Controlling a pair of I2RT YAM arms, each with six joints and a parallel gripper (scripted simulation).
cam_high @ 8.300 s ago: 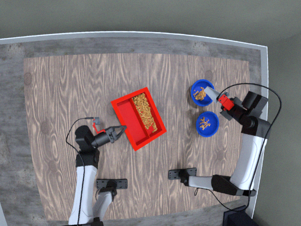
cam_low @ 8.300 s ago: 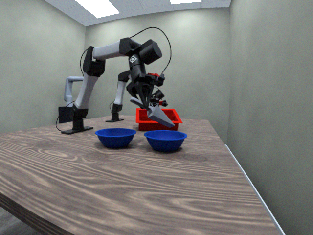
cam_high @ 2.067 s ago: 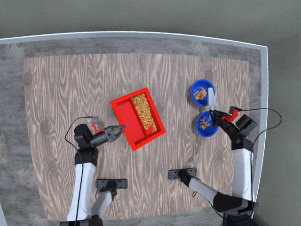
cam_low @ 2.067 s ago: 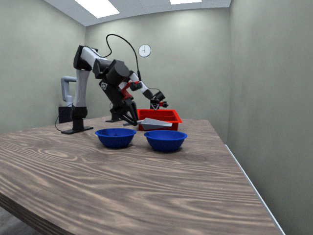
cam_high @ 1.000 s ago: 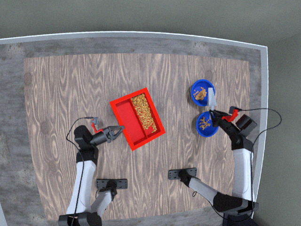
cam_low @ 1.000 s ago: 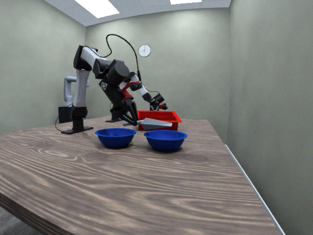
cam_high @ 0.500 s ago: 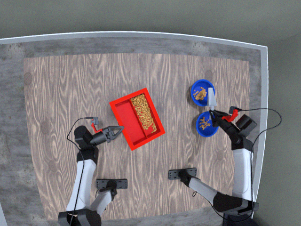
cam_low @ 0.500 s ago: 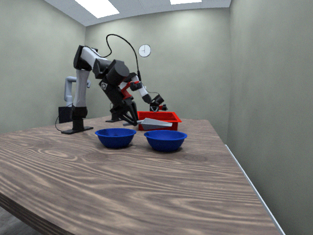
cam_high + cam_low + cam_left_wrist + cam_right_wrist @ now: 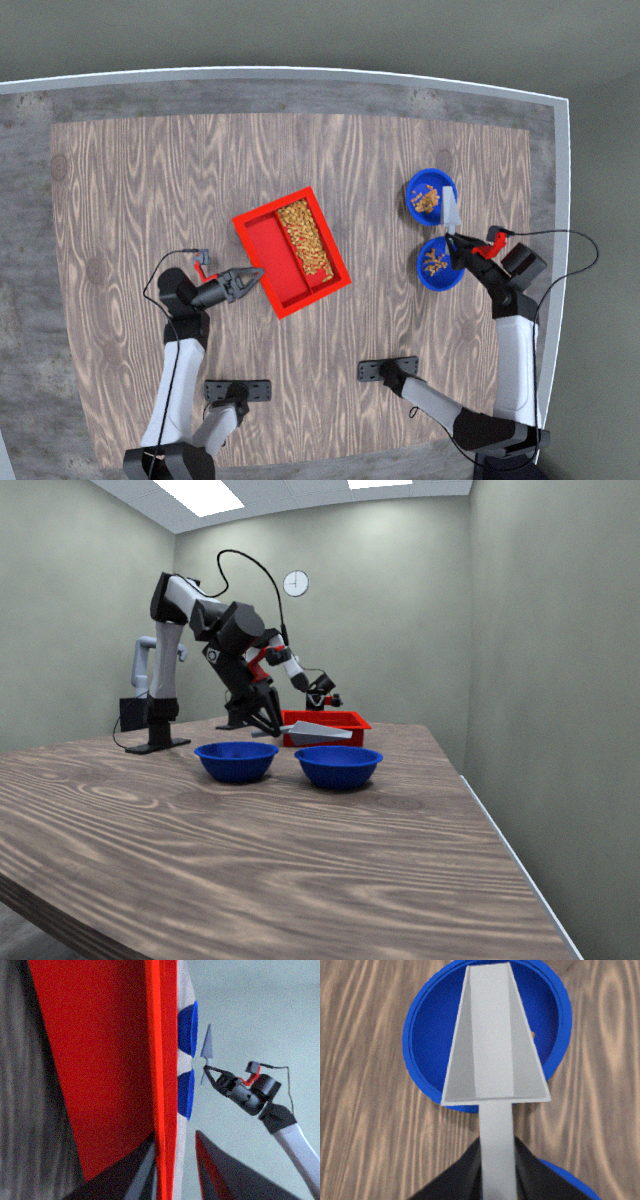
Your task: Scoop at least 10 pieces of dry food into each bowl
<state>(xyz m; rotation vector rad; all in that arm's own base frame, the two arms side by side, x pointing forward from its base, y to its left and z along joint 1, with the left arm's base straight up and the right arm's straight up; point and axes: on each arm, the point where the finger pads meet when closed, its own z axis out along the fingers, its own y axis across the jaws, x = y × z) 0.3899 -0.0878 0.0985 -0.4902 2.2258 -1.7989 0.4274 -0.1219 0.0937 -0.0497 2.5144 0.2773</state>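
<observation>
Overall, two blue bowls (image 9: 420, 220) (image 9: 338, 769) (image 9: 187, 1030) (image 9: 410, 1045), one scoop (image 9: 450, 206) (image 9: 315, 733) (image 9: 207, 1046) (image 9: 492, 1040) clamped in right gripper (image 9: 452, 242) (image 9: 278, 733) (image 9: 204, 1066) (image 9: 497, 1145), left gripper (image 9: 261, 272) (image 9: 176, 1134) slightly apart.

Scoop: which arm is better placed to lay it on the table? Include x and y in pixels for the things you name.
Right, I'd judge: its hand (image 9: 450, 238) (image 9: 277, 733) grips the empty scoop (image 9: 449, 206) (image 9: 317, 733) (image 9: 207, 1045) (image 9: 492, 1050) above the bowls, while the left hand (image 9: 262, 270) is away at the box's rim (image 9: 256, 261) (image 9: 159, 1060).

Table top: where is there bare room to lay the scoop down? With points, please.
Widest: between the red box (image 9: 342, 258) (image 9: 325, 740) and the two blue bowls (image 9: 454, 271) (image 9: 410, 211); also beyond the box, toward the table's far edge. Crowded: around the bowls, under the scoop (image 9: 449, 206) (image 9: 317, 733) (image 9: 208, 1045) (image 9: 492, 1050) and right arm.
</observation>
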